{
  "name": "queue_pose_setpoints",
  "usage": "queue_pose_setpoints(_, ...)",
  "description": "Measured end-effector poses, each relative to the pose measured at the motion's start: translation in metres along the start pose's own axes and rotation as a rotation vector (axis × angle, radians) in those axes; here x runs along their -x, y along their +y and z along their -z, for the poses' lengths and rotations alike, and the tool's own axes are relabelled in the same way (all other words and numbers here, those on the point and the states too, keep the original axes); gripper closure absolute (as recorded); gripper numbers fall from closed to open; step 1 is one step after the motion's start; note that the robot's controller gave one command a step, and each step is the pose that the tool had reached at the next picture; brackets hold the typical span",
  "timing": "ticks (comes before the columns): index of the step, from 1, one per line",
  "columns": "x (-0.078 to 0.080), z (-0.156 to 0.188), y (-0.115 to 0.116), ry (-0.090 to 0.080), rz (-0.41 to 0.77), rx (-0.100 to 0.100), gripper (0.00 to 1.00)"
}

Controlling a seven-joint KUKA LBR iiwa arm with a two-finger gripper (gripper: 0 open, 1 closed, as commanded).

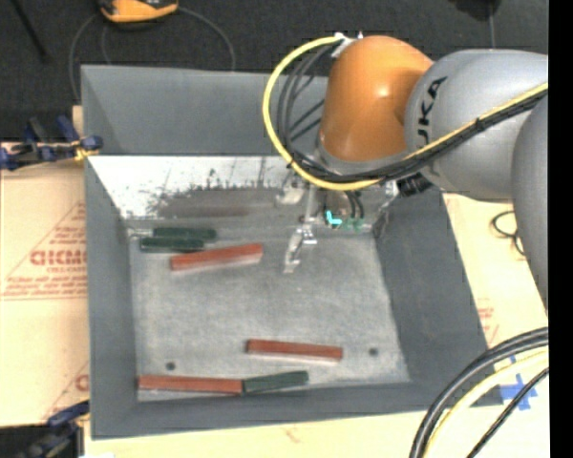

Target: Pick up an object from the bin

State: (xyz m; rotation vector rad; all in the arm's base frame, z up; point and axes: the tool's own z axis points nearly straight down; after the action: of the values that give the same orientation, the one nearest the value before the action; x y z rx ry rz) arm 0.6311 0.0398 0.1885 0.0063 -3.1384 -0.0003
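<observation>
Closest to the camera, along the bin's (pixel 110 303) near wall, the near red bar (pixel 189 385) lies flat. It is well apart from the end effector (pixel 298 256), below it and to its left in the view. The green bar (pixel 275 383) lies end to end with that bar, almost straight below the end effector. A little farther back the mid red bar (pixel 294 351) lies flat on the floor, also directly below the end effector and clear of it.

Farther still, the far red bar (pixel 217 257) lies slightly tilted, its right end just beside the end effector on the left. This is the thing nearest to it. Past that bar, the green pair (pixel 177 239) lies side by side, farther to the end effector's left.

The end effector hangs low over bare floor near the far wall. I cannot tell whether it is released or clenched, but it is not grasping anything. Above it sit the orange cover (pixel 372 93), looped cables (pixel 285 113) and the grey arm (pixel 477 122).
</observation>
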Motion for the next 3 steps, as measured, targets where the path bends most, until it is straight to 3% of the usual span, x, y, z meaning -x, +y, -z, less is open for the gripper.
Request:
queue_pose_setpoints(1,0.002,0.005,0.000,-0.007,-0.001,0.000,0.00)
queue_pose_setpoints(2,0.025,-0.106,0.050,-0.010,-0.033,0.000,1.00)
queue_pose_setpoints(3,0.025,-0.106,0.050,-0.010,-0.033,0.000,1.00)
